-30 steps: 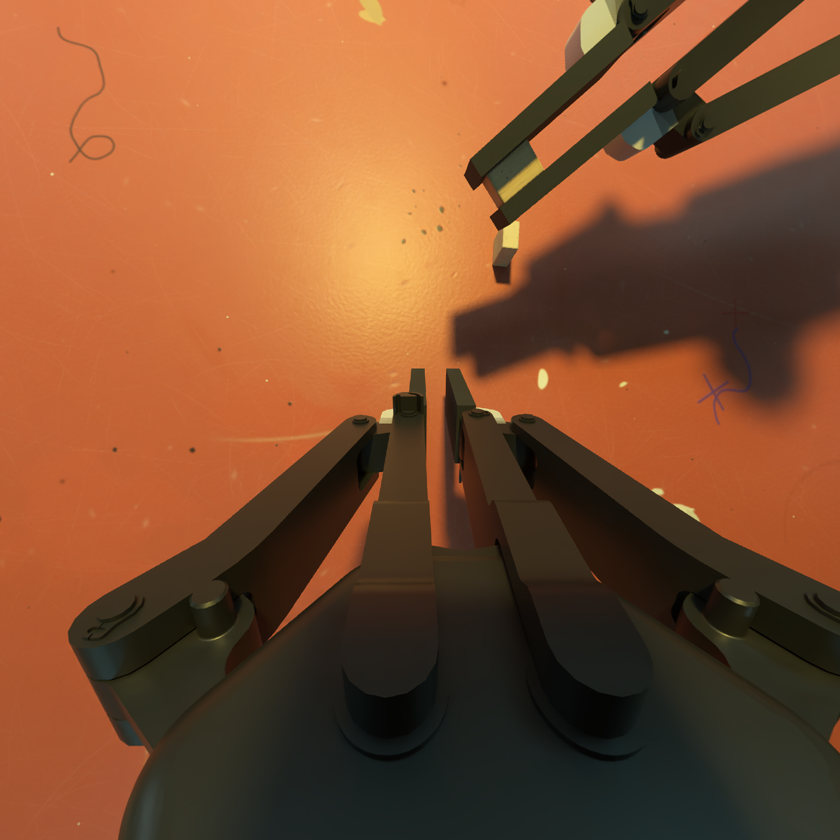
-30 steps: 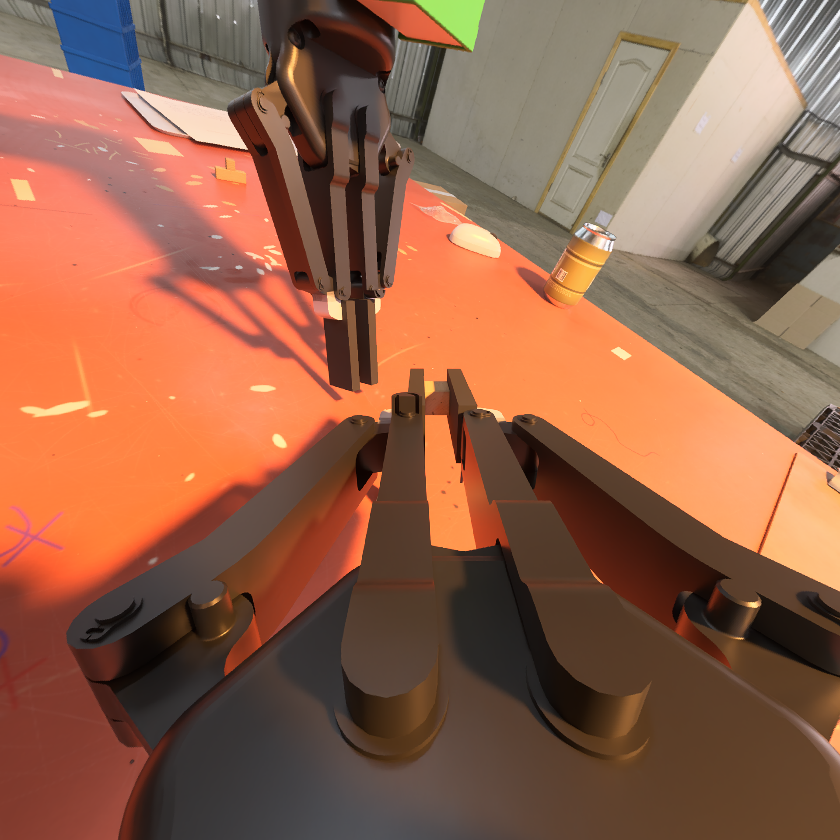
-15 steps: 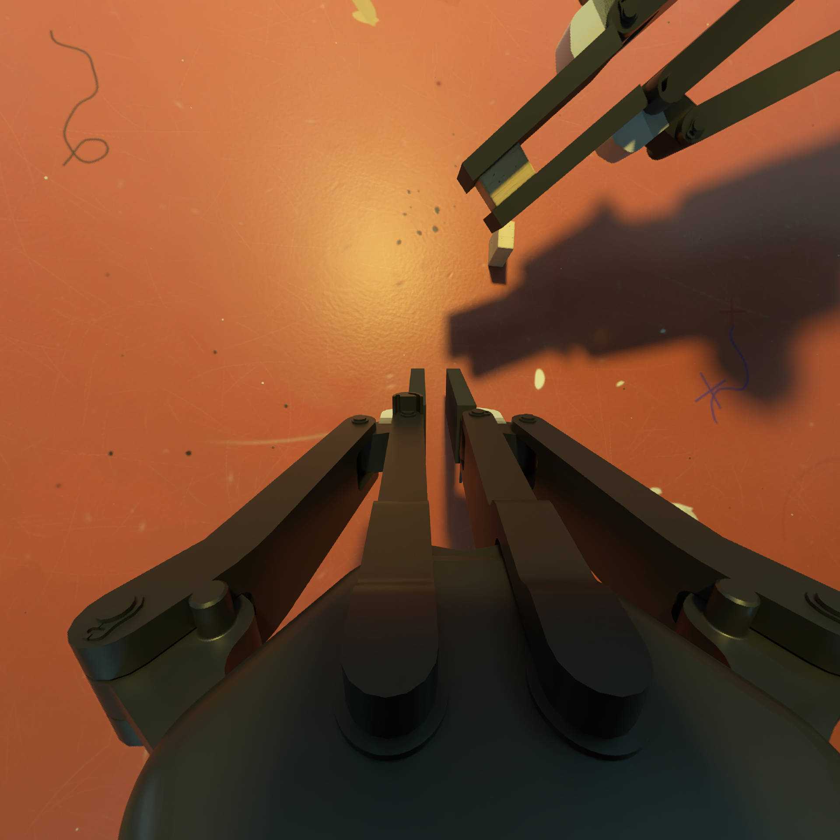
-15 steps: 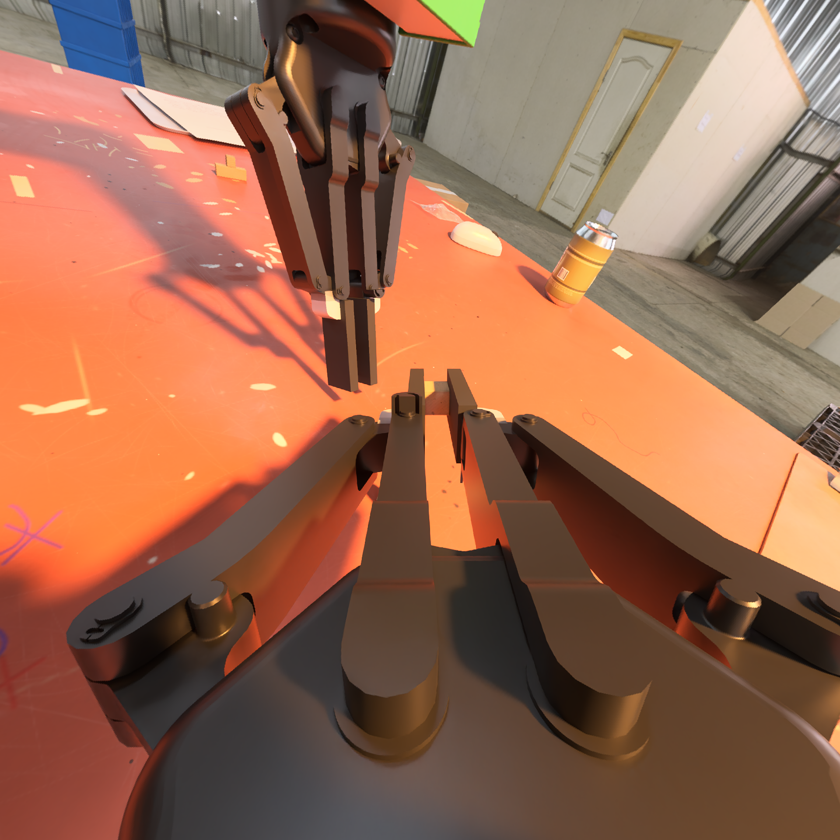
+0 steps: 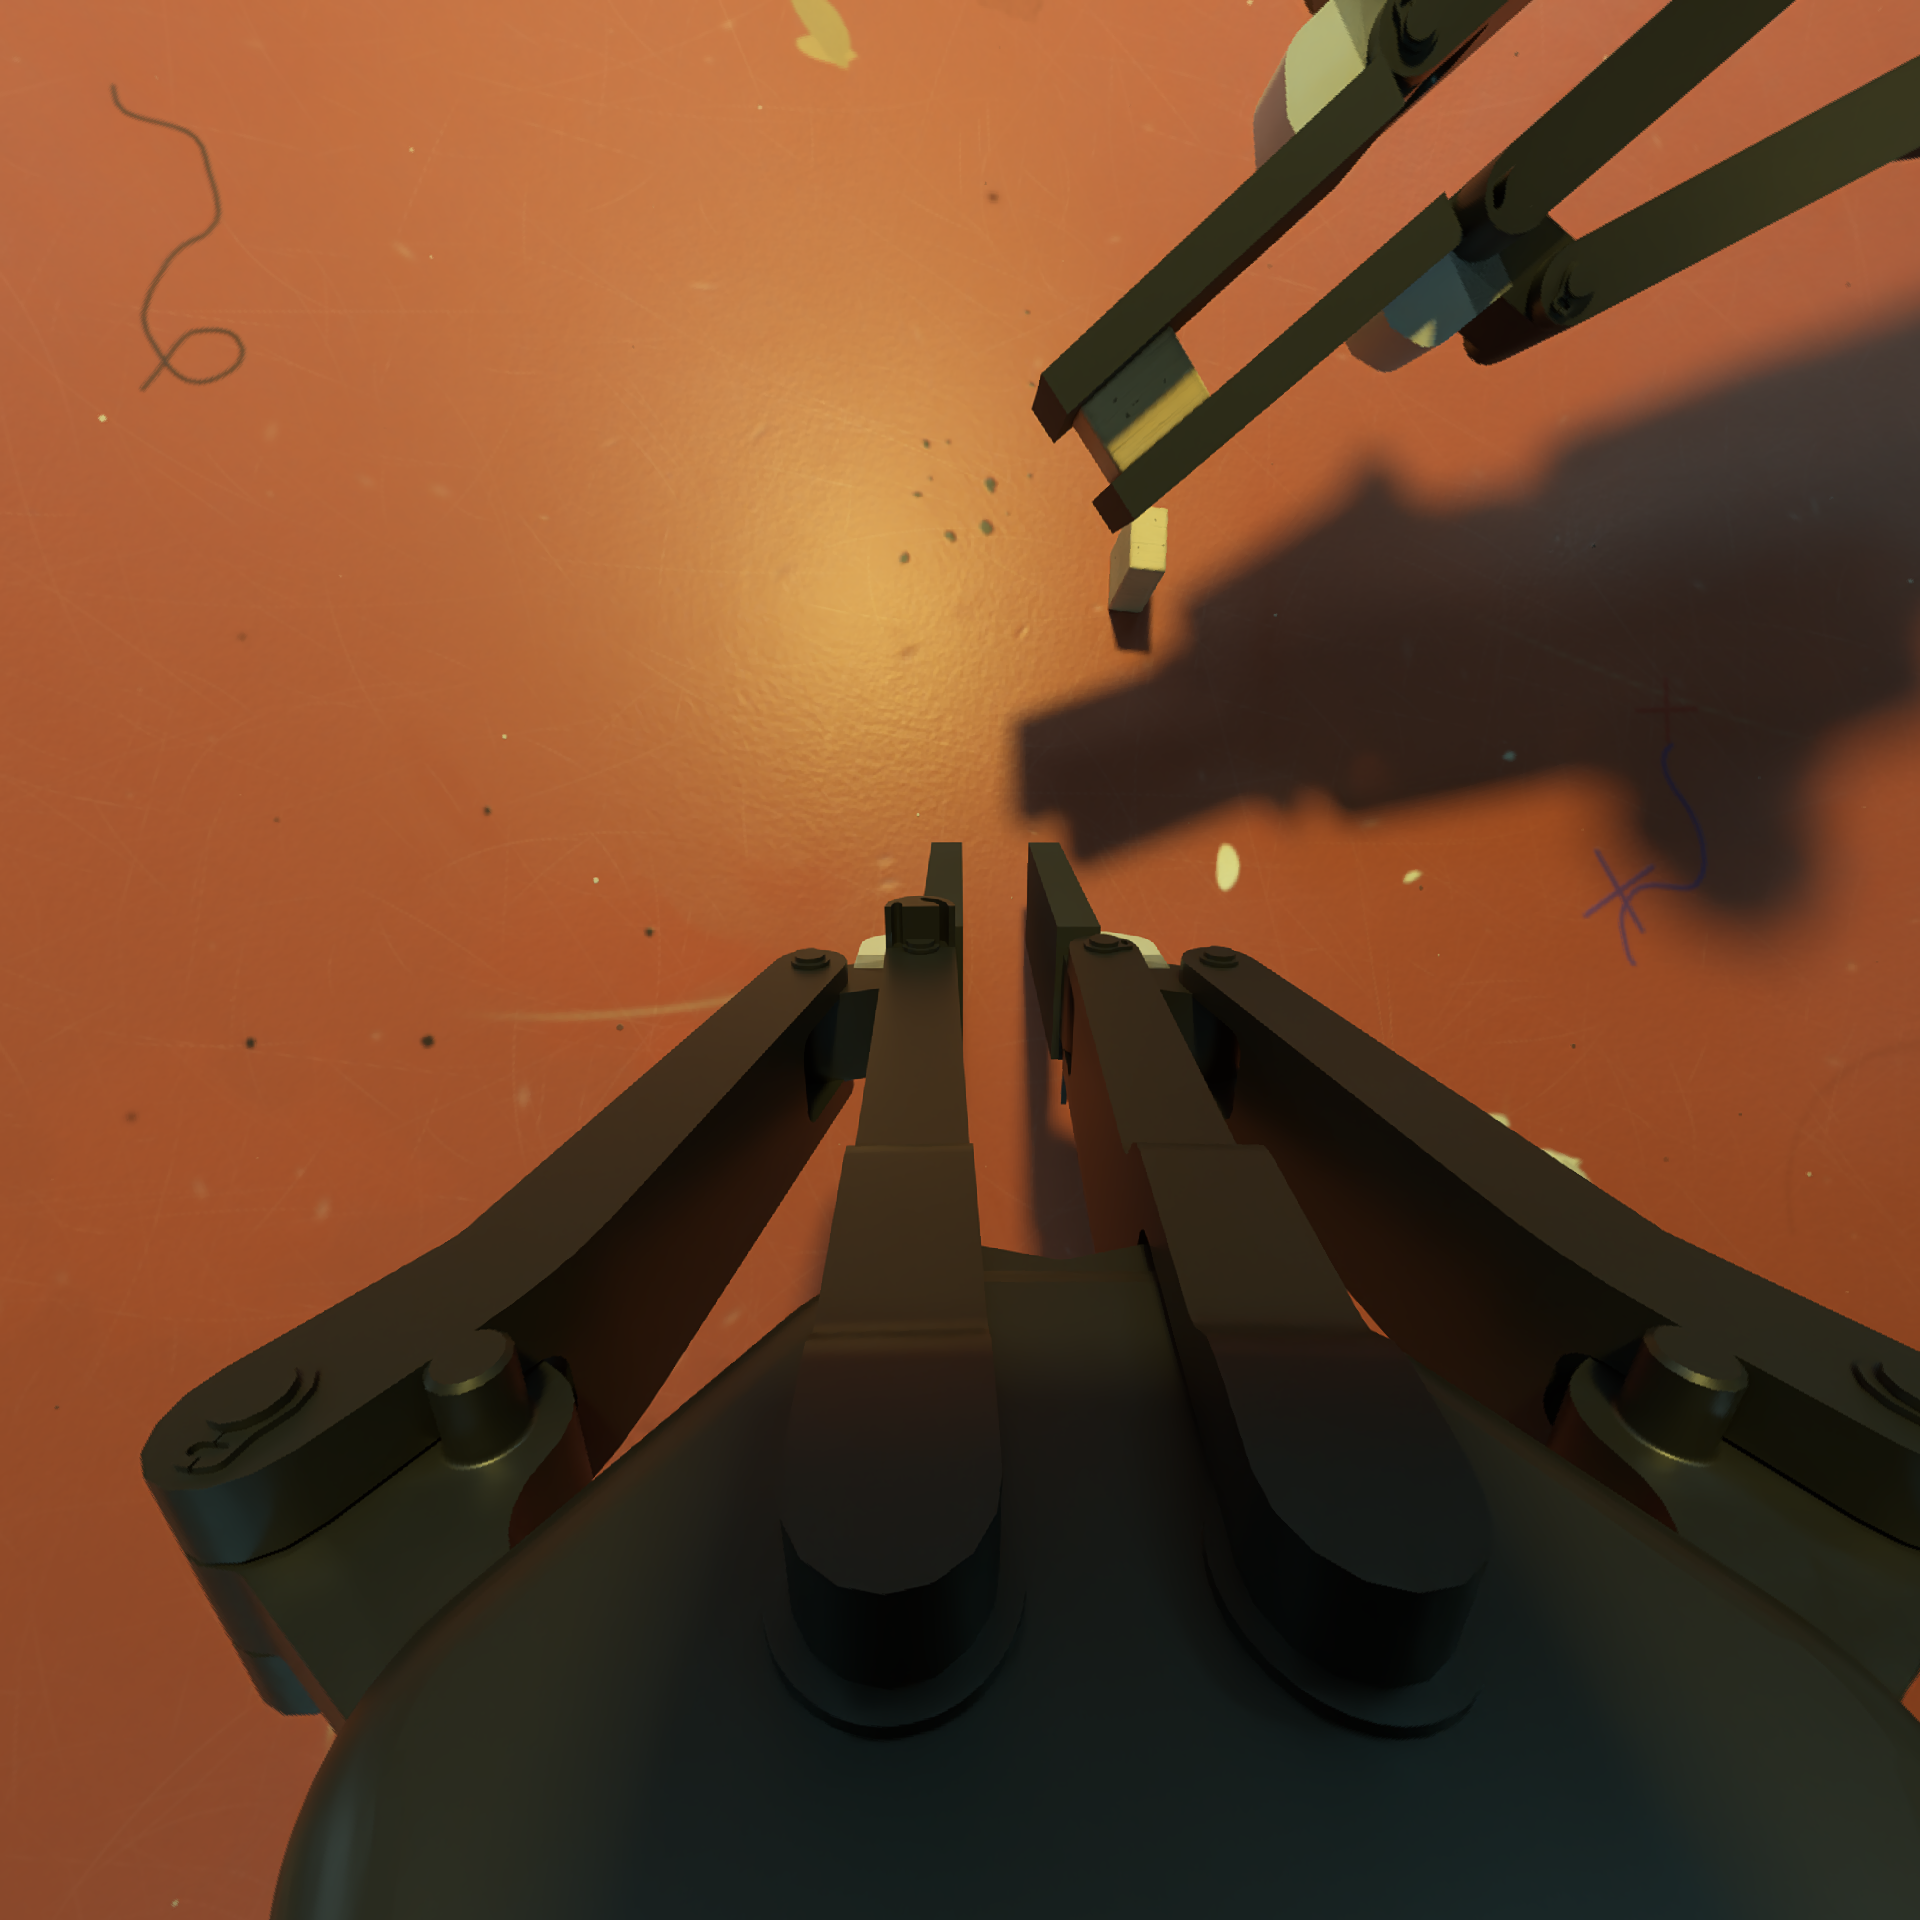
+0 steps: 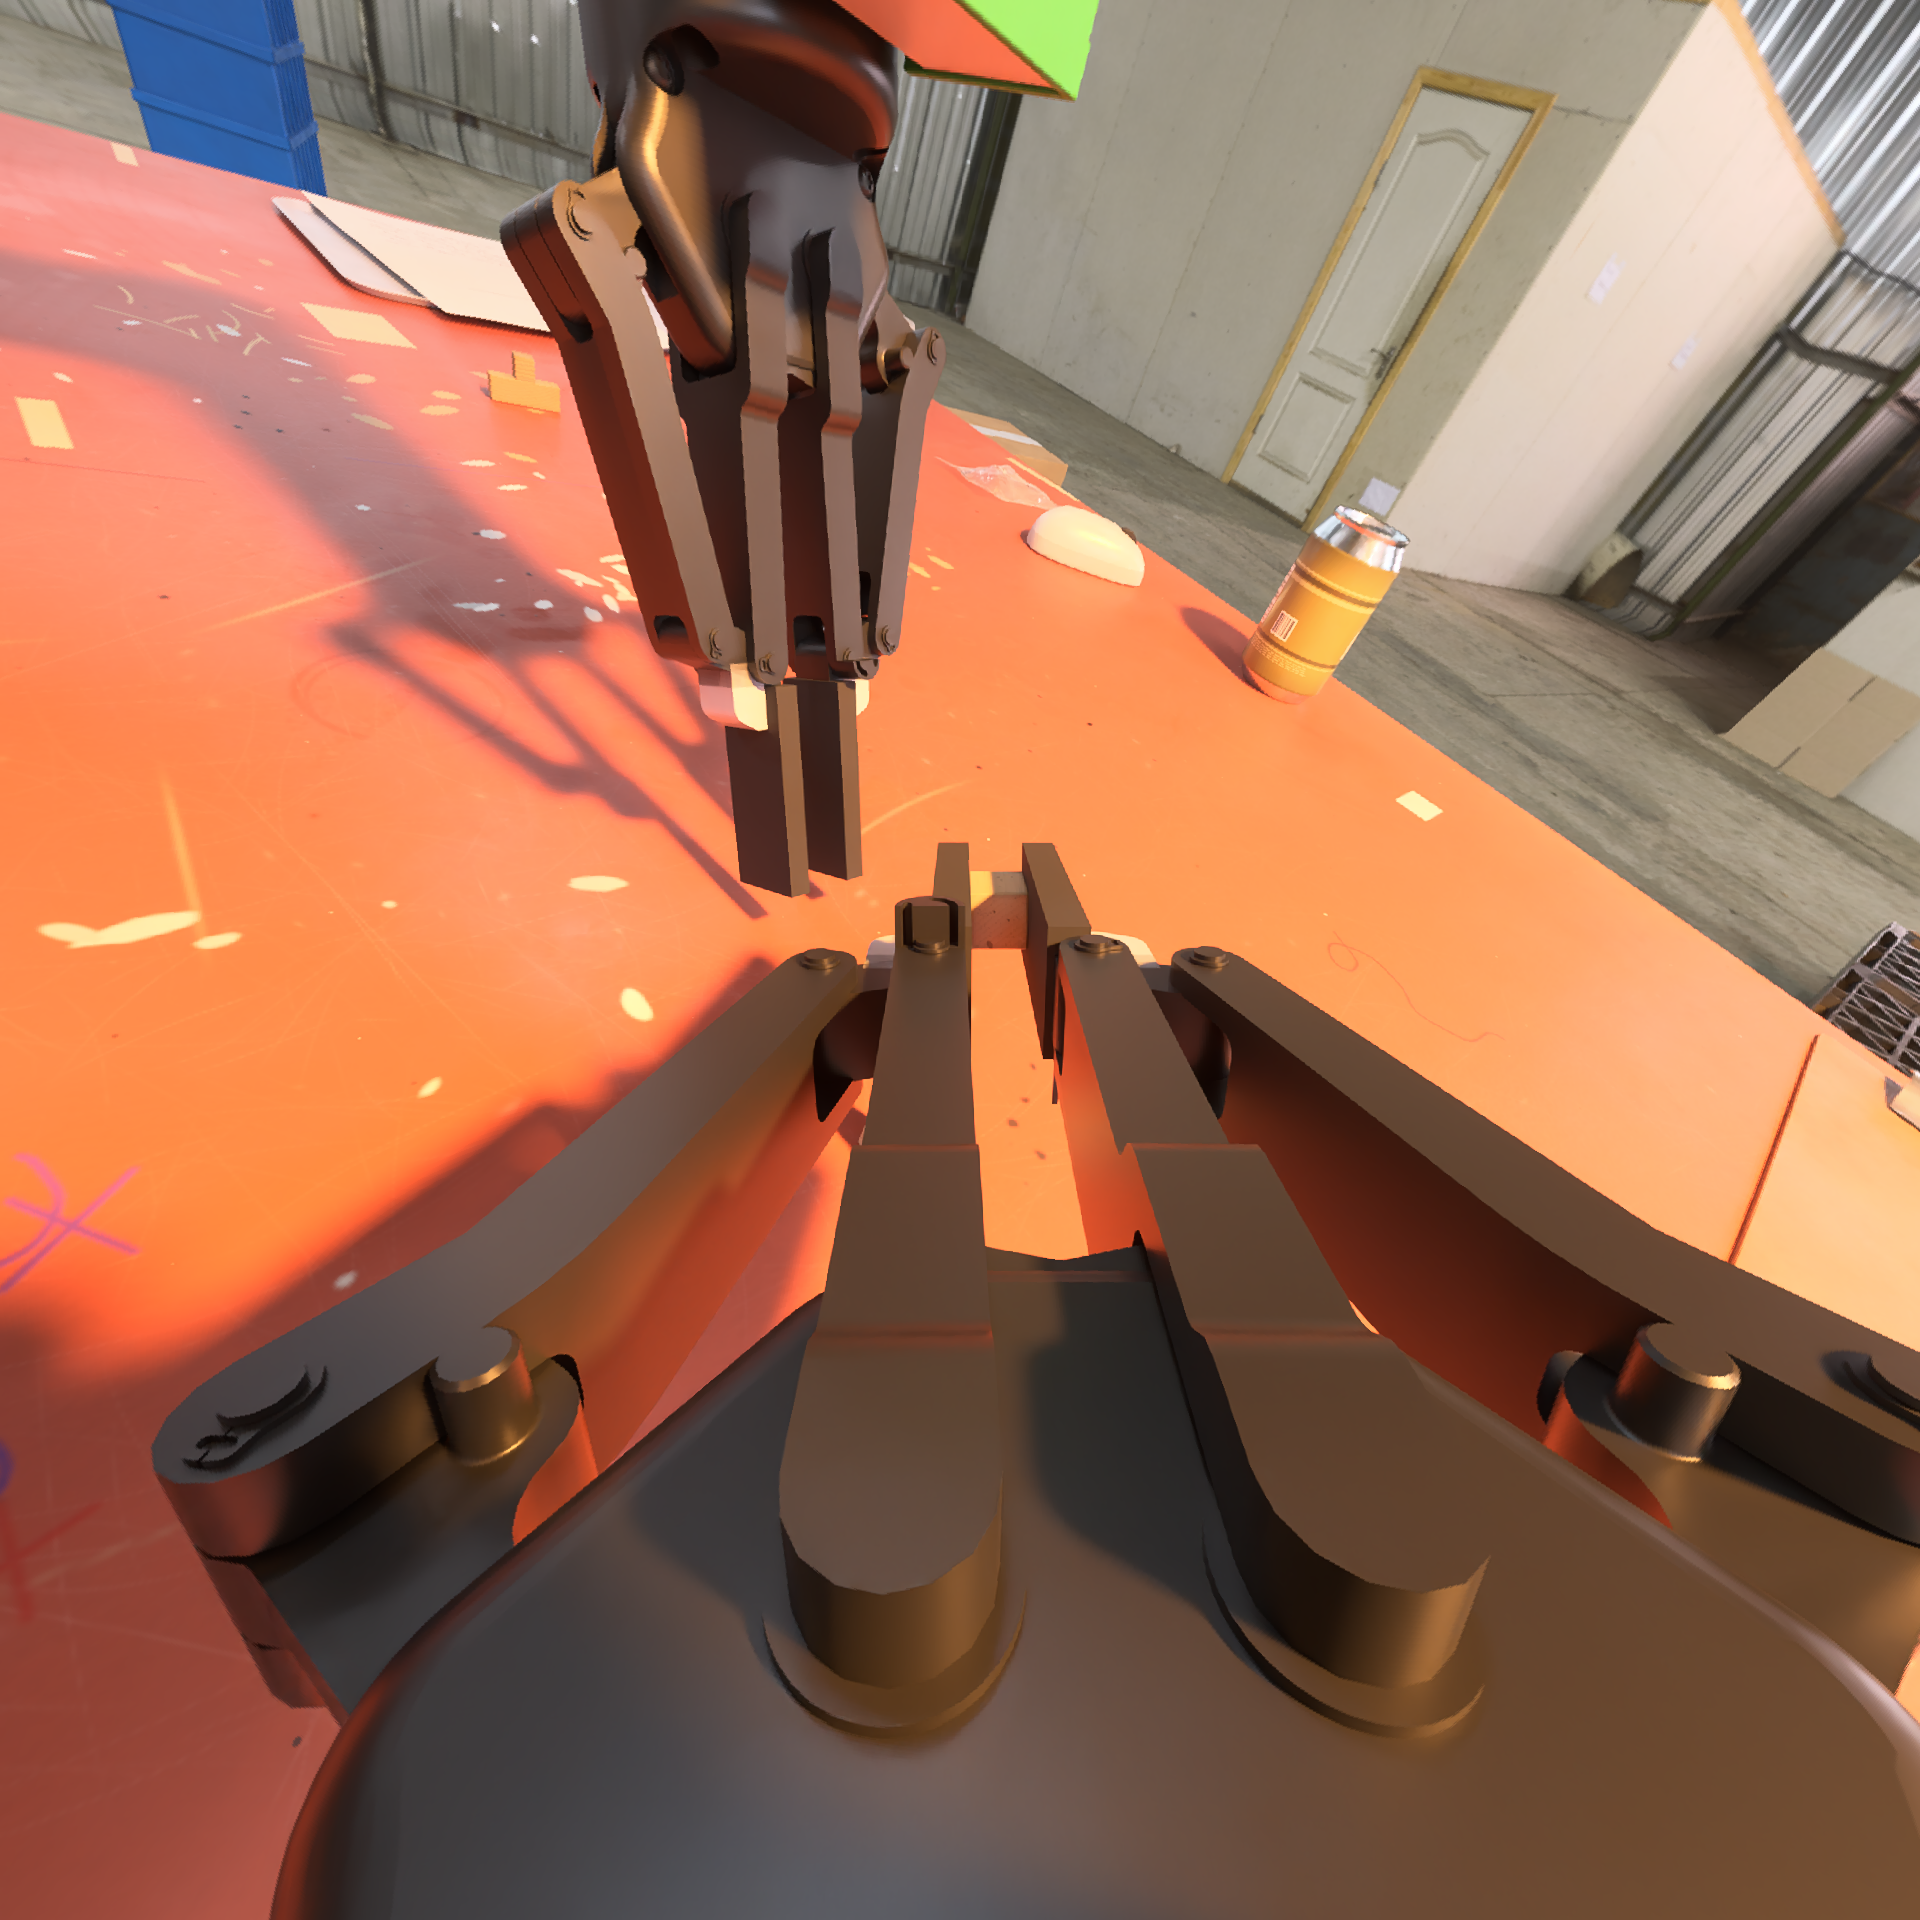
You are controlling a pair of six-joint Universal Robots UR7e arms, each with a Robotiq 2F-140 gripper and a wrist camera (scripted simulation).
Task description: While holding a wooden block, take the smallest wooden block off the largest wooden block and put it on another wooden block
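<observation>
We see the right gripper (image 6: 995,883) pinching a squared pale wooden block (image 6: 995,906) at frame centre, left gripper (image 5: 992,868) nearly pressed together, empty, above the scuffed orange table (image 5: 520,623), small wooden block (image 5: 1138,556) upper right.

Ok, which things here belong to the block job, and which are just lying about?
Job: right pincer gripping wooden block; small loose block; far stacked blocks, probably.
Lying about: orange can; white lump; paper sheets; blue crate.
</observation>
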